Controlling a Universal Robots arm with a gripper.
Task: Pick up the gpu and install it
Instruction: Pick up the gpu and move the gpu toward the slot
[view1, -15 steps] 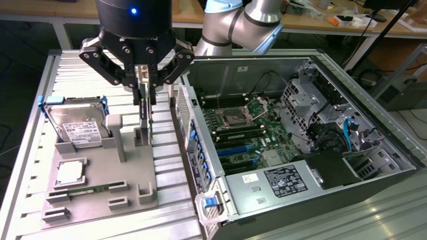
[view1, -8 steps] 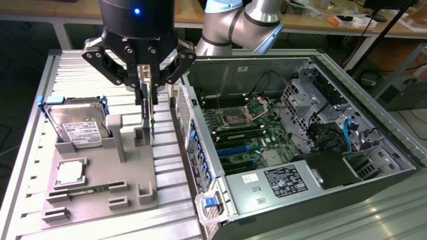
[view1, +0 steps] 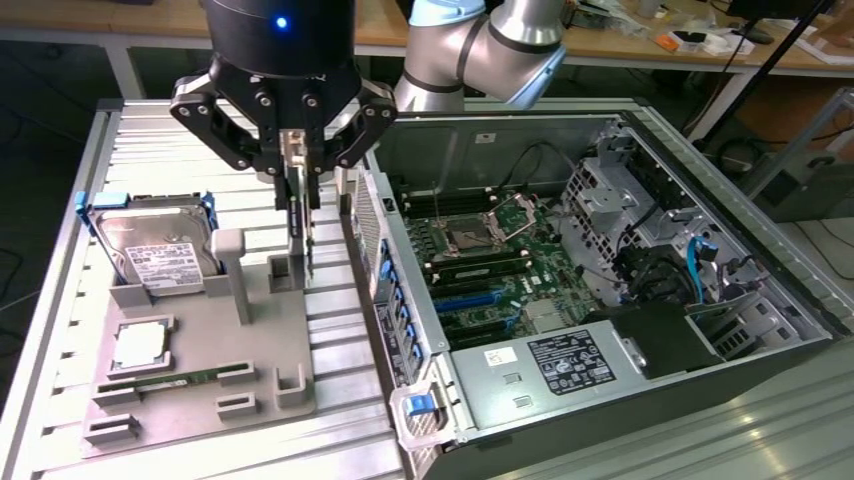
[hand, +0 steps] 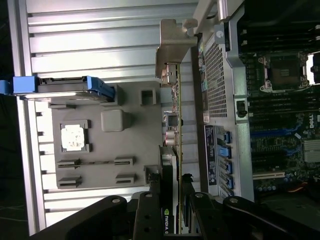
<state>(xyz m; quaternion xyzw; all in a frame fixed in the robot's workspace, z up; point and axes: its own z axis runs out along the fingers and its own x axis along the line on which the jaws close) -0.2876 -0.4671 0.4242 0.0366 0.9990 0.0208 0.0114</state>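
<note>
The gpu (view1: 302, 245) hangs upright and edge-on, a thin dark board held between the fingers of my gripper (view1: 299, 200), which is shut on its upper edge. Its lower end is close to a post of the grey holder tray (view1: 200, 425); I cannot tell whether it touches. In the wrist view the gpu (hand: 176, 130) runs as a thin line away from my gripper (hand: 177, 175), ending in its silver bracket (hand: 172, 47). It lies between the tray (hand: 100, 165) and the open computer case (hand: 220, 100).
On the tray sit a hard drive (view1: 160, 250) in a blue caddy, a CPU (view1: 140, 345) and a green RAM stick (view1: 167, 380). The open case (view1: 747, 330) lies at the exterior view's right, showing its motherboard (view1: 487, 255) and blue slots (view1: 467, 300). Its perforated rear wall (view1: 387, 270) stands close beside the card.
</note>
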